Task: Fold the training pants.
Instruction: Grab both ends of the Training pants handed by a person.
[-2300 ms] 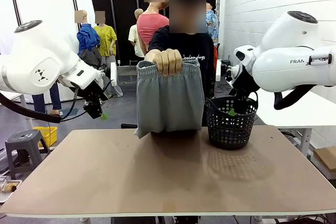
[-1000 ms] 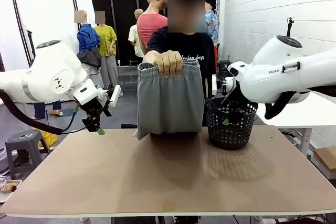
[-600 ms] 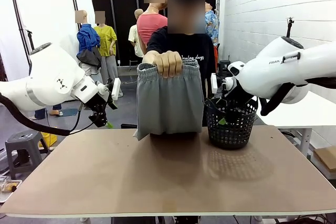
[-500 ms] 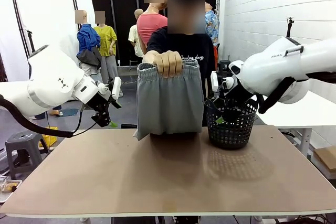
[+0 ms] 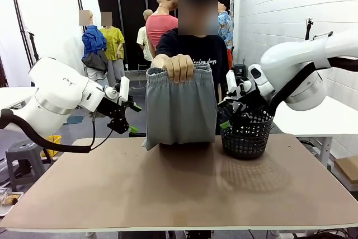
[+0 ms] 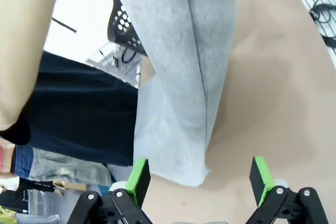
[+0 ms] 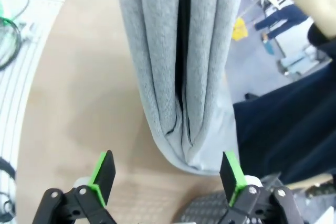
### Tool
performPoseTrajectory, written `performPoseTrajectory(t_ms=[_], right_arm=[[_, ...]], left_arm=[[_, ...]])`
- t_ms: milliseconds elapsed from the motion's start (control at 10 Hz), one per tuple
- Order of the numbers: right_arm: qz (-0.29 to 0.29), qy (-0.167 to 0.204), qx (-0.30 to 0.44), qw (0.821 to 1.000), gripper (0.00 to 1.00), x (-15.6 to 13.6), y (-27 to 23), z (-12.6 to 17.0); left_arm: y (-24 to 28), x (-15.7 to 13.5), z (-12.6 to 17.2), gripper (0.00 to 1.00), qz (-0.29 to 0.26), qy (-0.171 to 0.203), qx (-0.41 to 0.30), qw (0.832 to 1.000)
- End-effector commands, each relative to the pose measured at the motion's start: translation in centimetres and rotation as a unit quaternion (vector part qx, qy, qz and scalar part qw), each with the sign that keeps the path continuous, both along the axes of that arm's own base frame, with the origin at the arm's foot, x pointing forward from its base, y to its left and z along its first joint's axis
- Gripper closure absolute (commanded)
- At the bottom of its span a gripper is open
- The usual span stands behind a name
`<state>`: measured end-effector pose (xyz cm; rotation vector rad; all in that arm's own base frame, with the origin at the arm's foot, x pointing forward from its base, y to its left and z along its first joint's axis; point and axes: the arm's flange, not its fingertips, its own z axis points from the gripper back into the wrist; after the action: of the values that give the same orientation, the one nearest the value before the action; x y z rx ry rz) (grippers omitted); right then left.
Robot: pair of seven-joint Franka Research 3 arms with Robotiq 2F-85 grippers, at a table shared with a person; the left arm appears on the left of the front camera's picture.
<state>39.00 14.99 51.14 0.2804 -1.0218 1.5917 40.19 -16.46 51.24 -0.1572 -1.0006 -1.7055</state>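
Note:
A person's hand [image 5: 180, 66] holds the light grey training pants [image 5: 181, 107] up by the gathered waistband at the far edge of the table; their lower end hangs clear above the tabletop. My left gripper [image 5: 130, 120] is open just left of the pants, near their lower left corner. In the left wrist view the pants [image 6: 191, 61] hang ahead of the open green-padded fingers [image 6: 138, 179]. My right gripper [image 5: 226, 115] is open just right of the pants, beside the basket. The right wrist view has the pants' folded edge [image 7: 181, 61] hanging between its spread fingers [image 7: 104, 173].
A black mesh basket [image 5: 246, 134] stands on the table at the back right, close under my right arm. The brown tabletop [image 5: 179, 188] stretches bare toward the near edge. The person in a dark shirt [image 5: 201, 51] stands behind the pants.
Both arms have swung inward toward the pants: the left gripper moved right and turned toward them, the right gripper moved left. The person's hand and the pants stayed still.

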Motion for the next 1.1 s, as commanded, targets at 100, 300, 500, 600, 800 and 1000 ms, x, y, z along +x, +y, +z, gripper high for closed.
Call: performPoseTrajectory(t_ms=[100,300,500,600,800,1000], right_arm=[[0.033,-0.006,0.045,0.998,0.0,1.2,0.2,-0.8],[0.044,-0.014,0.079,0.996,0.0,1.4,0.4,-0.7],[0.056,-0.009,0.088,0.994,0.0,1.5,0.7,-0.5],[0.07,-0.007,0.094,0.993,0.0,1.8,1.2,-0.6],[0.101,-0.001,0.111,0.989,0.0,1.6,2.0,0.0],[0.124,0.005,0.135,0.983,0.0,1.5,2.9,0.7]], left_arm=[[-0.8,1.0,-1.4,0.0,-0.016,-0.002,-0.067,0.998],[-1.4,1.2,-1.5,0.0,-0.03,0.004,-0.124,0.992],[-2.3,0.7,-1.1,0.0,-0.045,0.01,-0.149,0.988],[-2.7,0.2,-0.7,0.0,-0.055,0.008,-0.156,0.986],[-3.8,-0.8,0.0,0.0,-0.058,0.011,-0.186,0.981],[-4.4,-1.4,0.6,0.0,-0.058,0.015,-0.221,0.973]])
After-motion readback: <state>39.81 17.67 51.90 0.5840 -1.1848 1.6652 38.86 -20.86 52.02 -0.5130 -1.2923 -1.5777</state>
